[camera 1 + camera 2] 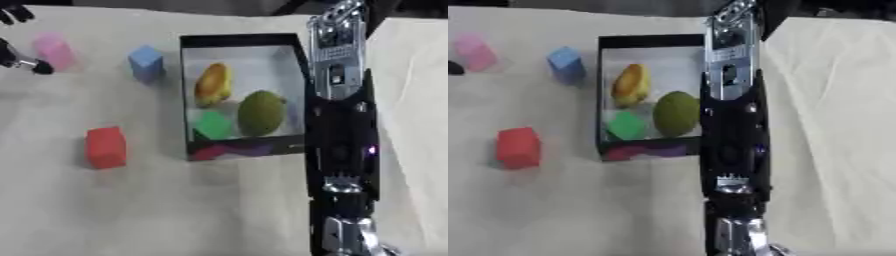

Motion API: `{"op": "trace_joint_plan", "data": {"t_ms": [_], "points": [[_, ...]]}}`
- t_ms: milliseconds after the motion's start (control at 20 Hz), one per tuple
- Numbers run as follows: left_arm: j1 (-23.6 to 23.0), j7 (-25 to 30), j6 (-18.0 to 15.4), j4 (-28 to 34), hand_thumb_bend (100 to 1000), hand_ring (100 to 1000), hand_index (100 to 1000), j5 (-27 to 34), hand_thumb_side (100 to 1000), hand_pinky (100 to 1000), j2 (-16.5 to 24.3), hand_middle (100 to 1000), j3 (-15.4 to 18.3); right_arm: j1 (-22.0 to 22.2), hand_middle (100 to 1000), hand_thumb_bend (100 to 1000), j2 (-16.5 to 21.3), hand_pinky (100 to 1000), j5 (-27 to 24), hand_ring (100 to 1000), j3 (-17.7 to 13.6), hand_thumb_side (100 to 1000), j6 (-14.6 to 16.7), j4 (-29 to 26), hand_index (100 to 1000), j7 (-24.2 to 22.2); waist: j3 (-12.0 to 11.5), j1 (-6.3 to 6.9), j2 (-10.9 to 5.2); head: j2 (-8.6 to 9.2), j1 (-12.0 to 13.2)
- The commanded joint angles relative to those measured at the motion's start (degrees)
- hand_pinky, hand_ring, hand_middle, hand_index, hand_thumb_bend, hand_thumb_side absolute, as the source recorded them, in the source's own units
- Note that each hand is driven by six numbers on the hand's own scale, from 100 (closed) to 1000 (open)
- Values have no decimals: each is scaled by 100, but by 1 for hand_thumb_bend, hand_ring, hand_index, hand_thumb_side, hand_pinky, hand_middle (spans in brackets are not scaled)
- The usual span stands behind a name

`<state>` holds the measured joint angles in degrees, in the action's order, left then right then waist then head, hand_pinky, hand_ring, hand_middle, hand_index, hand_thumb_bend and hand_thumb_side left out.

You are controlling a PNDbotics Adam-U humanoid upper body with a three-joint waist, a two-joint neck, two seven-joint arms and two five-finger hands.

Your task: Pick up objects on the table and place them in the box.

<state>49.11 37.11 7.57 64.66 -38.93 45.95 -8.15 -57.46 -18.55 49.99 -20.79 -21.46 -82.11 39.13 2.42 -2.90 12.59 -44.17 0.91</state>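
The left hand point(17, 55) is by the pink block point(54, 50), at the box's point(188, 90) ten o'clock; fingers hidden, so its grip is unclear. Next, grab it.

Pink block point(54, 50), blue block point(146, 63), red block point(106, 147) outside; box point(241, 39) holds fruit.

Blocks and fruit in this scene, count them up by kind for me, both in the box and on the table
Blocks: 4, pink, blue, red on the table, green in the box.
Fruit: 2, yellow-orange and green, both boxed.
Total: 6
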Motion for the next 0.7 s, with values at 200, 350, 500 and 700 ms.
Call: {"op": "trace_joint_plan", "data": {"t_ms": [200, 350, 500, 700], "points": [[502, -267, 284, -646, 780, 890, 913, -632, 422, 860, -99, 844, 73, -108, 741, 100, -10, 819, 65, 739, 64, 714, -23, -56, 824, 32, 61, 22, -158, 75, 159], [620, -376, 359, -942, 775, 887, 901, -994, 415, 859, -203, 837, 147, -104, 741, 100, -26, 819, 65, 738, 73, 715, -16, -73, 824, 32, 101, 34, -135, 84, 228], [689, -544, 502, -1248, 763, 881, 890, -1248, 418, 851, -310, 827, 269, -108, 741, 100, -36, 819, 61, 738, 75, 717, -17, -80, 824, 35, 143, 42, -101, 88, 290], [725, -772, 683, -1550, 743, 866, 869, -1305, 424, 833, -417, 806, 421, -110, 740, 100, -47, 819, 30, 738, 76, 721, -24, -71, 823, 50, 198, 53, -37, 108, 353]]}}
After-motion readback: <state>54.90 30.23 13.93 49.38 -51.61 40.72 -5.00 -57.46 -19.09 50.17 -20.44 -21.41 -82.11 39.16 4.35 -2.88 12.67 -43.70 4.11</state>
